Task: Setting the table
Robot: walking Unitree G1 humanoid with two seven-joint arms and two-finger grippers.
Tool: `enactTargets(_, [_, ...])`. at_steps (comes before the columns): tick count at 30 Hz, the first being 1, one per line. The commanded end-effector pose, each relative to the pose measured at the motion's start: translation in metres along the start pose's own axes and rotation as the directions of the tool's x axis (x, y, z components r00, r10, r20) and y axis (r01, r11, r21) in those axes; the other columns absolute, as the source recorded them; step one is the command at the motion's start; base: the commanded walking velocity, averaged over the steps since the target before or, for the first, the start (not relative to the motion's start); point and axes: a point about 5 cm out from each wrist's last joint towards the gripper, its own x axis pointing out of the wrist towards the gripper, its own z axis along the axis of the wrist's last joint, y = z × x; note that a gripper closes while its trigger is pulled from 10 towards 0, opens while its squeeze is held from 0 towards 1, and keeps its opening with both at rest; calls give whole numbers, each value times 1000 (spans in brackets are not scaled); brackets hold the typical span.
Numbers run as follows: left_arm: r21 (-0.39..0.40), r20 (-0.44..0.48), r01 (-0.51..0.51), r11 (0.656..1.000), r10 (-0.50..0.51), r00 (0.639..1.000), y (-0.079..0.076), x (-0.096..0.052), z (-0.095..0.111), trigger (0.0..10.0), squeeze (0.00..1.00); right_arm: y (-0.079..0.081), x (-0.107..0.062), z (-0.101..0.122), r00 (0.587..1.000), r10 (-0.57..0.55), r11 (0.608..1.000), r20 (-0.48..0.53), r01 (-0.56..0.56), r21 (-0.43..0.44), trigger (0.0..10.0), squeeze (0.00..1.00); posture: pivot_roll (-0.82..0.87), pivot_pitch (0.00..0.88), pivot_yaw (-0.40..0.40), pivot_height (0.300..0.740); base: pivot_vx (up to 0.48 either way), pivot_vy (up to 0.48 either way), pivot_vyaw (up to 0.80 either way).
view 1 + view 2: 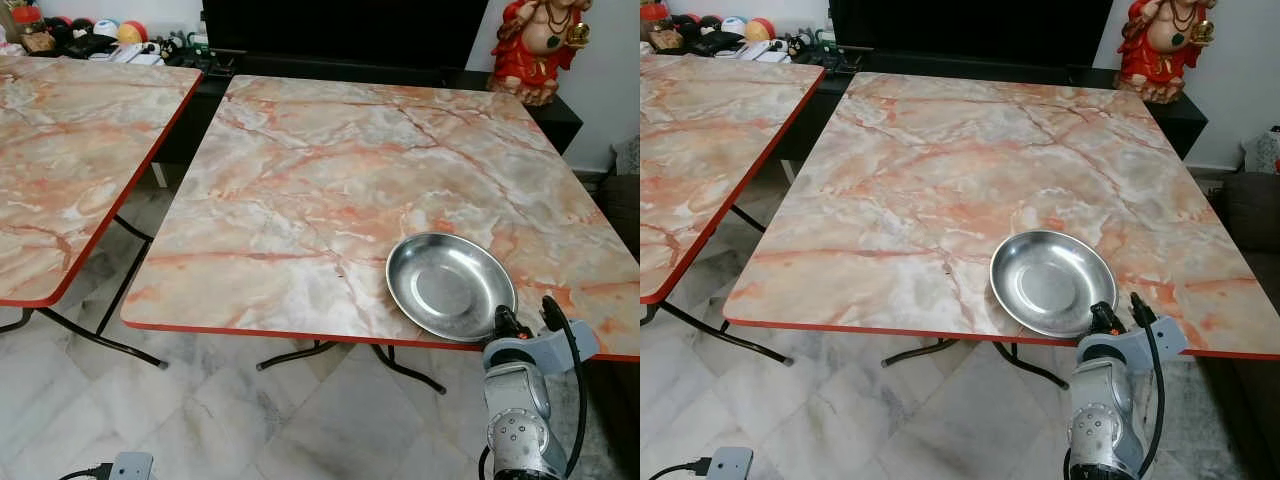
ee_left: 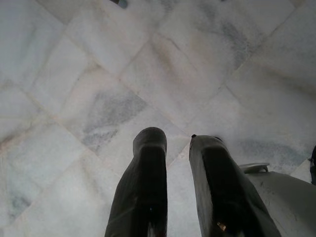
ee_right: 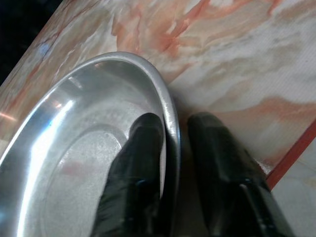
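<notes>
At the worktop's (image 1: pixel 300 200) near right edge, the right gripper's (image 3: pixel 173 128) fingers straddle the steel plate's (image 1: pixel 450 285) rim, apparently to place it, while the left gripper (image 2: pixel 177 148) hangs idle, fingers slightly apart.

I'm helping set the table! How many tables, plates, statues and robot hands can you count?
Marble-pattern tables: 2, one near and one at the robot's left
Silver plates: 1
Red statues: 1
Robot hands: 2, right hand straddling the plate's rim, left hand over the floor
Total: 6
</notes>
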Motion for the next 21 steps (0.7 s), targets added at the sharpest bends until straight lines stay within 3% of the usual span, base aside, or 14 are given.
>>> enactTargets(1, [18,-41,9,1000,-8,999,-1,-2,-10,10000,0,-8,-1,-3,999,-34,999,-15,34,-5,10000,878,28,169,-50,740,0,0,0])
enactTargets(3, [17,-42,8,1000,-7,999,-1,-3,-10,10000,0,-7,0,-3,999,-28,1000,-15,28,-6,10000,941,30,169,-49,740,0,0,0])
enactTargets(5, [17,-42,8,1000,-7,999,-1,-3,-10,10000,0,-6,0,-3,1000,-27,1000,-14,27,-6,10000,937,30,169,-49,740,0,0,0])
enactTargets(11, [27,-41,13,1000,-12,999,-1,-2,-9,10000,0,3,6,-2,1000,-9,1000,-6,10,4,10000,847,28,167,-45,740,0,0,0])
enactTargets(12, [29,-41,13,999,-12,999,-1,-2,-9,10000,0,6,7,-2,1000,-3,1000,-7,3,5,10000,329,30,167,-45,740,0,0,0])
enactTargets(13, [29,-40,13,999,-12,999,-1,-2,-9,10000,0,8,8,-3,1000,1,1000,-8,-1,7,10000,227,32,166,-45,740,0,0,0])
enactTargets(14, [30,-40,13,999,-12,999,-1,-2,-9,10000,0,9,8,-3,1000,4,1000,-8,-4,9,10000,227,32,166,-45,740,0,0,0])
enactTargets(15, [30,-40,14,999,-12,999,-1,-2,-9,10000,0,11,9,-3,1000,7,1000,-9,-7,9,10000,67,32,166,-45,740,0,0,0])
enactTargets(16, [33,-39,14,999,-13,999,-2,-2,-9,10000,0,14,10,-4,1000,15,1000,-9,-15,8,10000,0,34,167,-44,740,0,0,0])
enactTargets(21, [40,-40,14,999,-13,999,-1,-2,-9,10000,0,19,13,-4,1000,30,1000,-7,-30,7,10000,0,34,167,-44,740,0,0,0])
